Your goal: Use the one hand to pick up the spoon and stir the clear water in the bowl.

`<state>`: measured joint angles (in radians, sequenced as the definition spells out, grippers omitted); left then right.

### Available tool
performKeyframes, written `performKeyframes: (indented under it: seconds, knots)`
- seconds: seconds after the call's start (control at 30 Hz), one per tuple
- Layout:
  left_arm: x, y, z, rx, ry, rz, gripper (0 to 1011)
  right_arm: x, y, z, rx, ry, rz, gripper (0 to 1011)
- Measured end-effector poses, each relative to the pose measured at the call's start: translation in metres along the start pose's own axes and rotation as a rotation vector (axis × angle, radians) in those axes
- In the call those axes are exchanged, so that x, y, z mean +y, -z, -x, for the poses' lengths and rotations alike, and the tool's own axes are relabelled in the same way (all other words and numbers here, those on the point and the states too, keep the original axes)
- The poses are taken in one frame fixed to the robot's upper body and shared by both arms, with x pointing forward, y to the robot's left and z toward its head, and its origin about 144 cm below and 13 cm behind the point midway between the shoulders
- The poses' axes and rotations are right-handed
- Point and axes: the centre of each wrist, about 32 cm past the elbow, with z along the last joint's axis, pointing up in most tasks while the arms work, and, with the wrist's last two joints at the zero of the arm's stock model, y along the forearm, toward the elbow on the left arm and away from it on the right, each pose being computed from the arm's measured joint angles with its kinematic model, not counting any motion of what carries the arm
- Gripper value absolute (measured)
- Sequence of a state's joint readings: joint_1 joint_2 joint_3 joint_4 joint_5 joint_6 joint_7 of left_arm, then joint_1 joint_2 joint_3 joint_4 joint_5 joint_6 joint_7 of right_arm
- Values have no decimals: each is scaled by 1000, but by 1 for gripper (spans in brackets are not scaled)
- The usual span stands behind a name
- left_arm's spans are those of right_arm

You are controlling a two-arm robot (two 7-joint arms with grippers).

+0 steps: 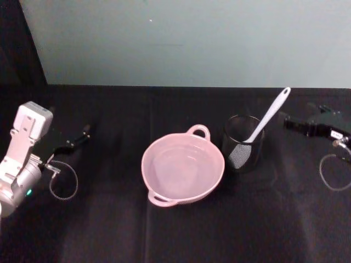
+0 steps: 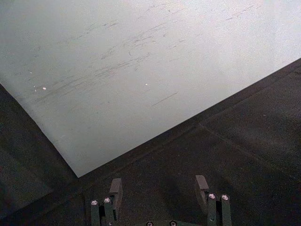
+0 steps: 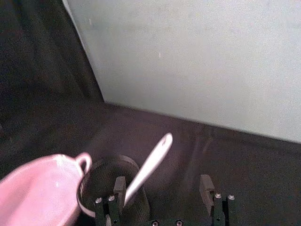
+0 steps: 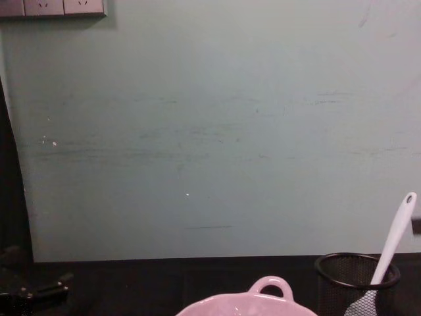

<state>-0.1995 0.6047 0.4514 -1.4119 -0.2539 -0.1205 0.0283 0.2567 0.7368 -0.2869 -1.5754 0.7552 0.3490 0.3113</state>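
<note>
A: Where was the long slim white plastic spoon (image 1: 267,119) at that moment?

B: At right of centre in the head view, it stood head-down in the black wire-mesh cup (image 1: 243,144), its handle leaning out toward the upper right. The cup sat just right of the glossy pale pink ceramic bowl (image 1: 182,169) on the black-covered bench (image 1: 109,230).

A: And the black boxy right gripper (image 3: 162,188)?

B: It hung at the right edge of the head view, near the cup. Its jaws stood wide apart with nothing in them; in its wrist view the handle crossed just by one finger.

A: The left gripper (image 2: 160,186)?

B: Parked at the left edge, jaws open, empty.

A: So progress?

B: I judged nothing was done: the grasp, lift and stirring all remained.
</note>
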Motion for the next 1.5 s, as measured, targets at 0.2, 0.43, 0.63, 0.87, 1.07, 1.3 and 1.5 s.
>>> performKeyframes:
  seconds: [0.2, 0.43, 0.63, 0.87, 1.07, 1.3, 1.5]
  knots:
    - [0, 0, 0, 0, 0, 0, 1011, 3, 8, -4, -57, 45, 112, 1002]
    - [0, 0, 0, 0, 0, 0, 1011, 20, 23, -7, -154, 138, 88, 1002]
    - [0, 0, 0, 0, 0, 0, 1011, 43, 46, -9, -258, 179, -59, 1002]
    - [0, 0, 0, 0, 0, 0, 1011, 64, 73, -14, -277, 157, -159, 1002]
    - [0, 0, 0, 0, 0, 0, 1011, 70, 88, -17, -235, 158, -146, 1003]
    - [0, 0, 0, 0, 0, 0, 1011, 71, 89, -18, -196, 174, -85, 1003]
    - [0, 0, 0, 0, 0, 0, 1011, 71, 89, -18, -199, 174, -91, 1003]
